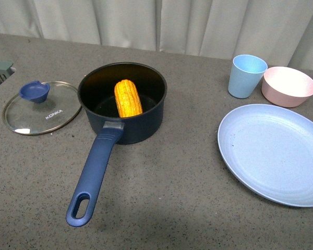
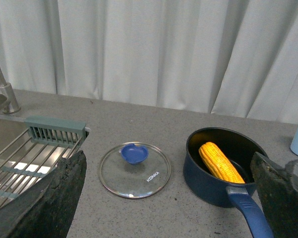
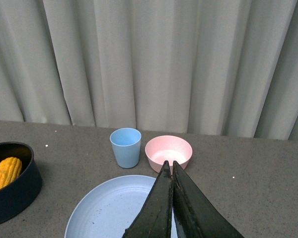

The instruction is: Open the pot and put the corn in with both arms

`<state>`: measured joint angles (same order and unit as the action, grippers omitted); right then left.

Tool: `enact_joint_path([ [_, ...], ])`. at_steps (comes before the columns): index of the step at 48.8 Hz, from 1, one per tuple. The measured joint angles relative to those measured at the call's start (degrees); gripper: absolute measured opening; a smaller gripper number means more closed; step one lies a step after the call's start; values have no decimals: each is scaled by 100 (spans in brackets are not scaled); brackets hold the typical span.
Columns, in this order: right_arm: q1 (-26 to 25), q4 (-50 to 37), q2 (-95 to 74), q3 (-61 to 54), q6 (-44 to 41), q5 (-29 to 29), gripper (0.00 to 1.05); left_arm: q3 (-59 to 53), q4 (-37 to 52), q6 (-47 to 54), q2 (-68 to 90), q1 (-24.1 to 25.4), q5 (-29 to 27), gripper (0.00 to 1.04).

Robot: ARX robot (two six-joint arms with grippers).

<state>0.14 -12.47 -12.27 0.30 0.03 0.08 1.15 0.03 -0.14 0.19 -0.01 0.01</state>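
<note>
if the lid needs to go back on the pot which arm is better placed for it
Probably left. Its wrist view looks down on the lid and pot holding the corn, fingers spread. The right gripper is closed short of the plate.

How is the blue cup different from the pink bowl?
The blue cup is light blue, while the pink bowl is pink outside and pale inside. The cup is tall and narrow; the bowl is low and wide. In the front view the cup stands left of the bowl. Both stand upright, look empty, and sit side by side on the grey table behind the blue plate.
</note>
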Motion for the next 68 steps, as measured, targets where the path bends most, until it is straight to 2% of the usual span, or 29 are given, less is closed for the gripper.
enact_joint_path([
  [8, 0, 229, 229, 0, 0, 0, 1, 0, 0, 0, 0, 0, -2, 98],
  [12, 0, 1174, 981, 2, -2, -9, 1, 0, 0, 0, 0, 0, -2, 98],
  [21, 0, 1237, 1198, 2, -2, -13, 1, 0, 0, 0, 0, 0, 0, 98],
  [23, 0, 1237, 1198, 2, -4, -13, 4, 0, 0, 0, 0, 0, 0, 98],
  [27, 0, 1237, 1202, 2, -7, -13, 23, 0, 0, 0, 0, 0, 0, 98],
  [52, 0, 1237, 1202, 2, -2, -13, 97, 0, 0, 0, 0, 0, 0, 98],
  [68, 0, 1237, 1202, 2, -2, -13, 95, 0, 0, 0, 0, 0, 0, 98],
])
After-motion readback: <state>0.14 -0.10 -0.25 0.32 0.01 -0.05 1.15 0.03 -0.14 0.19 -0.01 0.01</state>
